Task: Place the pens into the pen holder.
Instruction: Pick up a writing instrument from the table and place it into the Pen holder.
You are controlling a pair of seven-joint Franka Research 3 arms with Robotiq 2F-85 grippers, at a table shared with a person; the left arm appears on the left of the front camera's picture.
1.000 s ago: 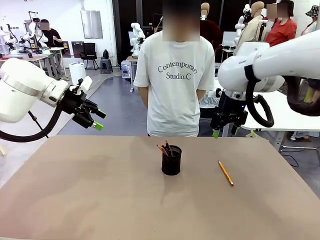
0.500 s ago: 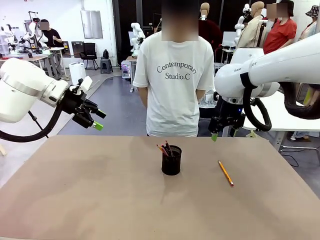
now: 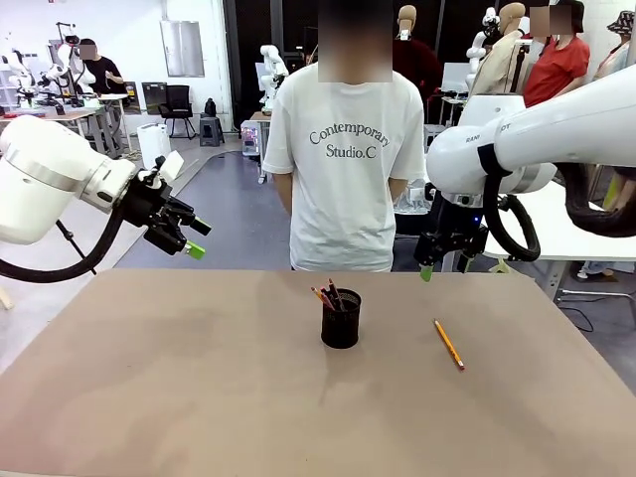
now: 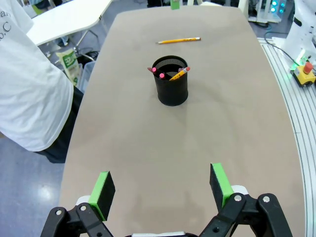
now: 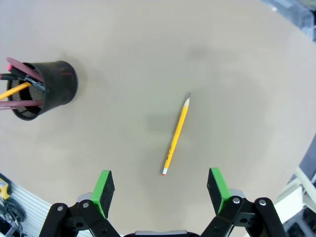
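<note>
Currently flat on brown table (image 3: pixel 149 397): orange-yellow pencil (image 3: pixel 448 344), alone, well right of small black wire-mesh cylindrical pen holder (image 3: pixel 341 320). Holder upright near table's middle, bunch of thin pens (image 3: pixel 328 296) leaning inside, ends above rim. Raised near far right edge: right tool (image 3: pixel 442 266), jaws wide, gripping nothing, pencil below. Raised off left edge: left tool (image 3: pixel 198 238), jaws wide, empty. Behind far edge: person in white T-shirt (image 3: pixel 343 169).

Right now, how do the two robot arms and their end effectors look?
The left arm and right arm are smooth white rounded shells, each with a thick black cable looping beside the wrist. The left end effector and right end effector are black, two-fingered, with bright green pads.
</note>
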